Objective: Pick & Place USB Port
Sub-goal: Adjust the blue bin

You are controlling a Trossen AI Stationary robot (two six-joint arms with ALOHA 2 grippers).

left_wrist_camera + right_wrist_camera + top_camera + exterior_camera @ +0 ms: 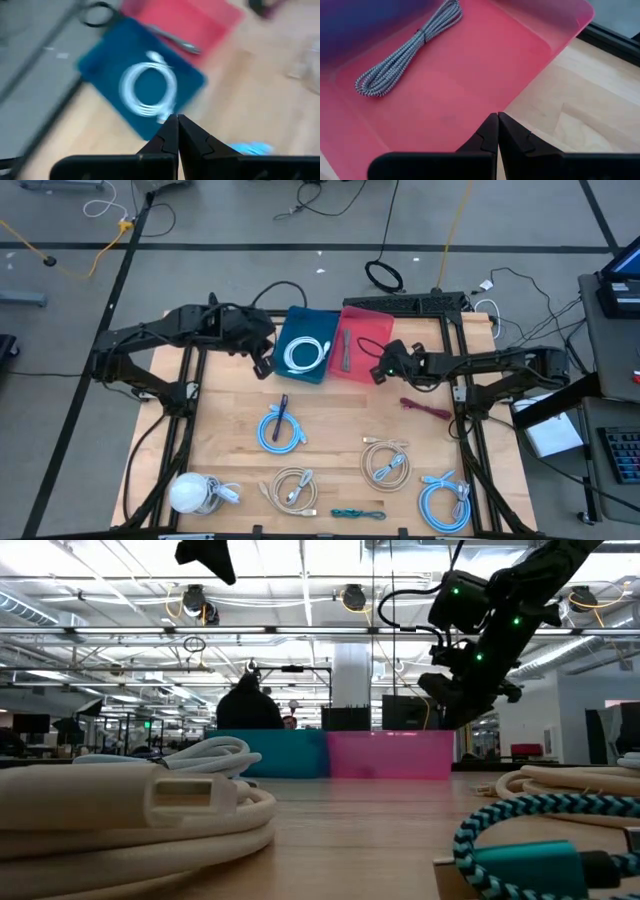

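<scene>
A blue bin holds a white coiled cable, and beside it a pink bin holds a grey braided cable. My left gripper hovers shut over the blue bin's near left corner with nothing in it. My right gripper is shut and empty above the pink bin's near right edge. Loose coiled cables lie on the wooden table: blue, beige, beige and blue.
A maroon cable lies on the table right of centre, under my right arm. A white bundle and a small teal cable lie near the front edge. A black frame stands behind the bins. Bare wood lies between bins and coils.
</scene>
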